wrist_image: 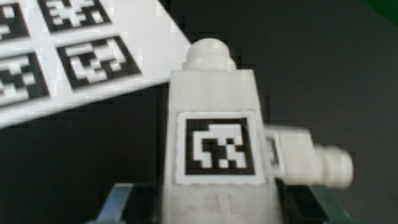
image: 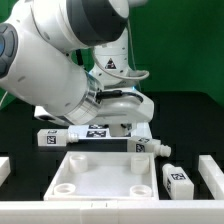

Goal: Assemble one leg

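**Desk:** Where is the leg?

**Photographer:** The Panda's gripper (wrist_image: 192, 208) straddles the leg (wrist_image: 222, 120), tag facing the wrist camera, near the marker board (wrist_image: 71, 50) and behind the tabletop (image: 105, 160). Clamped, not merely around it.

**Desk:** The risk?

**Photographer:** A second leg (wrist_image: 324, 165) lies right beside it. A lift could drag that along, and an off-centre hold could let the leg twist or slip.
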Available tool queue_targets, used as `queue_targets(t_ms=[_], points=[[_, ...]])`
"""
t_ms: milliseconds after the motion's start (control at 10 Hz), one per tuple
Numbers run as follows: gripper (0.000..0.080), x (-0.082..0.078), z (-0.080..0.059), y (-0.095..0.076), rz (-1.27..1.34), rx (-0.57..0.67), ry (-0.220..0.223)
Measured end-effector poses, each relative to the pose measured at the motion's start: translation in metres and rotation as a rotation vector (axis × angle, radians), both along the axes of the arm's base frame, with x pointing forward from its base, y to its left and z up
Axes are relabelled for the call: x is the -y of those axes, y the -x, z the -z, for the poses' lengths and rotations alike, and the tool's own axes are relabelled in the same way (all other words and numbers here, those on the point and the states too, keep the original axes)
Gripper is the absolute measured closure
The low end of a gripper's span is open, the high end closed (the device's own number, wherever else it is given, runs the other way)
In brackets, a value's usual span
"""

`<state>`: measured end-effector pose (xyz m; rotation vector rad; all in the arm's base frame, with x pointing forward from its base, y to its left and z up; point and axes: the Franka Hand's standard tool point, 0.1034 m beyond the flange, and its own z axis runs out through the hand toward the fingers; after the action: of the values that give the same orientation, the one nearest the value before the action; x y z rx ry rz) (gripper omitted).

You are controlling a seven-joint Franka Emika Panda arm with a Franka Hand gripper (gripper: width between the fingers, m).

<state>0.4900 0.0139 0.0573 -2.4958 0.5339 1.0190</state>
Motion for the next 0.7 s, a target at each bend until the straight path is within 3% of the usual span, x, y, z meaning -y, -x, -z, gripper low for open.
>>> queue_targets(t_ms=[300, 400, 600, 700], points=[[0.0517, 0.001, -0.002, -0.003, 0.024, 0.153, 0.094], [0.0517, 0.004, -0.007, -0.014, 0.008, 0.241, 0.114], [0.0517, 0.005, -0.034, -0.028, 0.001, 0.341, 0.141], [0.0517, 0.004, -0.054, -0.045, 0.005, 0.423, 0.168]])
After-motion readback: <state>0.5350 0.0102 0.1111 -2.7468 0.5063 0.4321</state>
